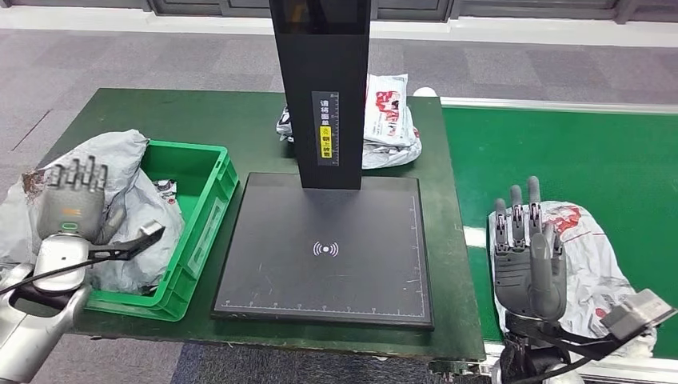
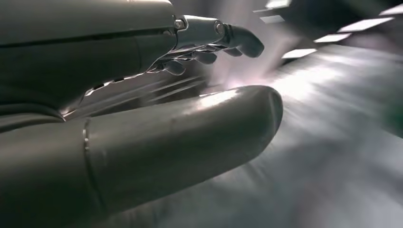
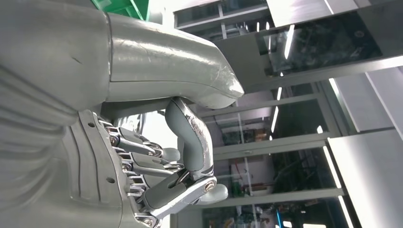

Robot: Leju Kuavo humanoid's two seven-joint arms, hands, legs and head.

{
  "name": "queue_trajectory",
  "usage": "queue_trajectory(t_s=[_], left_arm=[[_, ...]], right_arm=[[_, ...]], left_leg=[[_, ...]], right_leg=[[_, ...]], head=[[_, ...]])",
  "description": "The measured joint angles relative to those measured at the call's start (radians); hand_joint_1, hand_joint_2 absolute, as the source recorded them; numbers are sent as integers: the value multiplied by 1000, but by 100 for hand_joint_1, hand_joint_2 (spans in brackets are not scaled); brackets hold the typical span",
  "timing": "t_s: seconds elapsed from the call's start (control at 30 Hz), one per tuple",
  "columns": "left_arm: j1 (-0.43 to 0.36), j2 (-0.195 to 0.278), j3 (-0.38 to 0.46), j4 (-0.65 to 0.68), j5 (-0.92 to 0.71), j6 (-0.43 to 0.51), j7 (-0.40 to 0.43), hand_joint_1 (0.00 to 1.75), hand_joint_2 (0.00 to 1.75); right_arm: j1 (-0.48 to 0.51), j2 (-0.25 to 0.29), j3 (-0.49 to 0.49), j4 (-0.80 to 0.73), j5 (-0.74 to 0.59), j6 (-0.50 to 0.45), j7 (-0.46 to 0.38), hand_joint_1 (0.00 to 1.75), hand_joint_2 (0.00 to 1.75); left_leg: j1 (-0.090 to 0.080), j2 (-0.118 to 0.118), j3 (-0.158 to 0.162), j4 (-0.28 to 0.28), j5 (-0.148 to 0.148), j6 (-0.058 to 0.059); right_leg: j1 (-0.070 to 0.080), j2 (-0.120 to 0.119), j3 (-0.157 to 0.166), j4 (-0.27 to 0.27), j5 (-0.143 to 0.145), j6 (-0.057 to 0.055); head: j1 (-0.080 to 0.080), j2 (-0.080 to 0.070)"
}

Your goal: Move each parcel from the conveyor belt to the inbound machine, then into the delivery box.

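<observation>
Grey fingers spread and empty, the right hand point(image 1: 528, 252) hovers over a white parcel point(image 1: 588, 260) on the green conveyor belt point(image 1: 560, 156). Left hand point(image 1: 73, 200), also empty and spread, hangs above grey parcels point(image 1: 132, 204) in the green delivery box point(image 1: 200, 220), beside the black inbound machine point(image 1: 326, 248).

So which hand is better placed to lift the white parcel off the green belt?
The right hand: it hovers open directly over the white plastic-bag parcel on the belt, while the left hand is across by the green crate.
</observation>
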Motion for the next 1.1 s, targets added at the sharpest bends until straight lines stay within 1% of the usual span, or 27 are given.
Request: queue_trajectory(t_s=[0.07, 0.13, 0.2, 0.23, 0.27, 0.3, 0.37, 0.4, 0.47, 0.53, 0.6, 0.7, 0.77, 0.93, 1.0, 1.1], left_arm=[[38, 3, 6, -8, 1, -13, -187, 0, 0], [91, 0, 43, -37, 30, -19, -402, 0, 0], [158, 3, 97, -89, 144, -34, -610, 0, 0], [191, 6, 120, -119, 226, -45, -697, 0, 0], [219, 10, 140, -152, 321, -54, -775, 0, 0], [238, 10, 154, -184, 408, -60, -836, 0, 0], [247, 4, 173, -240, 536, -60, -904, 0, 0], [243, -2, 177, -260, 569, -55, -912, 0, 0], [222, -25, 178, -279, 596, -28, -900, 0, 0], [189, -68, 175, -281, 611, 24, -872, 0, 0], [150, -120, 172, -276, 617, 103, -826, 0, 0], [89, -205, 172, -268, 533, 271, -704, 0, 0], [57, -248, 172, -263, 467, 346, -641, 0, 0], [26, -309, 174, -251, 405, 406, -597, 0, 0], [16, -335, 184, -245, 335, 493, -541, 0, 0], [-2, -372, 220, -238, 221, 676, -459, 0, 0]], right_arm=[[1, -2, 0, 5, -3, 6, -7, 0, 175], [1, -6, 0, 11, -12, 12, -13, 0, 175], [0, -15, 0, 18, -29, 16, -16, 0, 175], [0, -20, 0, 21, -39, 17, -15, 0, 175], [-1, -27, 0, 25, -52, 18, -12, 0, 175], [-1, -34, 0, 27, -62, 17, -7, 0, 175], [-4, -44, 0, 29, -77, 16, 6, 0, 175], [-6, -46, 0, 30, -81, 13, 11, 0, 175], [-7, -48, 0, 31, -79, 8, 19, 0, 175], [-7, -48, 0, 31, -67, 6, 26, 0, 175], [-6, -48, 0, 31, -49, 4, 32, 0, 175], [-2, -41, 0, 30, -22, -2, 39, 0, 175], [3, -33, 0, 29, -13, -6, 40, 0, 175], [8, -25, 0, 27, -9, -8, 41, 0, 175], [10, -21, 0, 26, -1, -7, 44, 0, 175], [10, -10, 0, 26, 14, -7, 49, 0, 175]], left_leg=[[0, 0, 0, 0, 0, 0], [0, -1, 0, 0, -1, 1], [-1, -1, 1, 0, -3, 1], [-1, -1, 1, 0, -3, 1], [-1, -1, 0, 0, -4, 1], [-1, -1, 0, 1, -4, 1], [-2, -4, -1, 1, -4, 2], [-2, -6, -1, 1, -4, 2], [-3, -7, -1, 1, -4, 3], [-3, -7, -1, 1, -4, 3], [-3, -7, -1, 1, -3, 3], [-3, -7, 0, 1, -2, 3], [-3, -6, 0, 1, -1, 4], [-3, -6, 0, 1, -1, 4], [-3, -6, 0, 1, -1, 4], [-3, -6, -1, 1, -1, 4]], right_leg=[[0, 1, 0, 0, 0, 0], [0, 0, 1, 0, -1, 0], [0, 0, 1, 0, -2, 0], [0, 0, 1, 0, -2, 0], [0, 1, 0, 0, -2, 0], [0, 0, 0, 0, -3, 1], [0, -3, 0, -1, -4, 2], [0, -5, 1, -1, -4, 2], [-2, -6, 1, -1, -4, 3], [-3, -6, 1, -1, -4, 3], [-3, -6, 1, -1, -3, 3], [-3, -6, 2, -1, -2, 3], [-3, -6, 2, 0, -2, 3], [-3, -5, 1, 0, -2, 3], [-3, -5, 1, 0, -2, 3], [-3, -5, 1, 0, -2, 3]], head=[[0, 0], [0, 0], [0, 0], [0, 0], [0, 0], [0, 0], [0, 0], [0, 0], [0, 0], [0, 0], [0, 0], [0, 0], [0, 0], [0, 0], [0, 0], [0, 0]])
